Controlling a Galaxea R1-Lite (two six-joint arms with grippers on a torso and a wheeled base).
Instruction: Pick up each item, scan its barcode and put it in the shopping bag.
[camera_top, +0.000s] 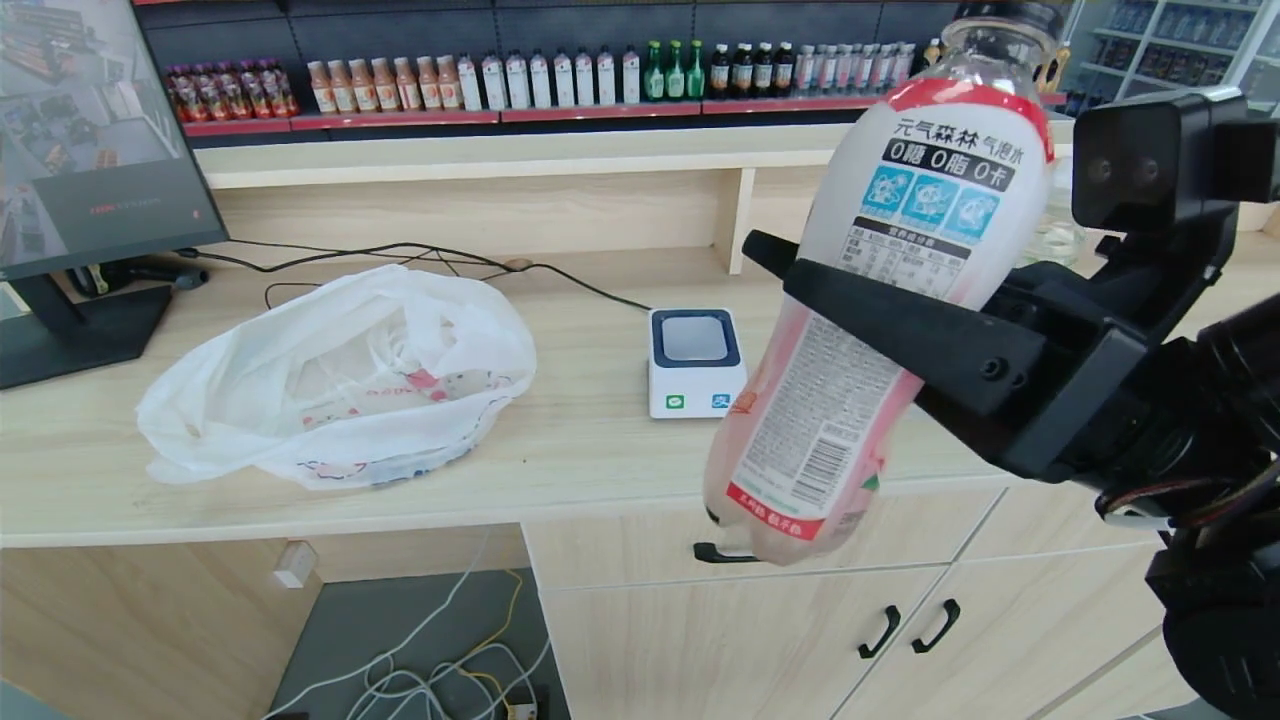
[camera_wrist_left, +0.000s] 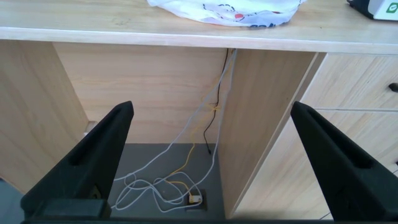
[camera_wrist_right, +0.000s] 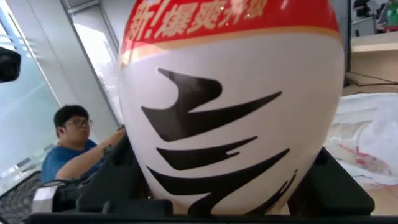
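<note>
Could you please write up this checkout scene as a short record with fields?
right tool: shut on the bottle, raised to the right of the scanner
bottle: tilted, cap end up; barcode on the lower label faces the head camera
scanner: on the counter, window facing up
shopping bag: white, open, lying on the counter left of the scanner
left tool: open, holding nothing, low in front of the counter
task stage: bottle in hand, not yet bagged
</note>
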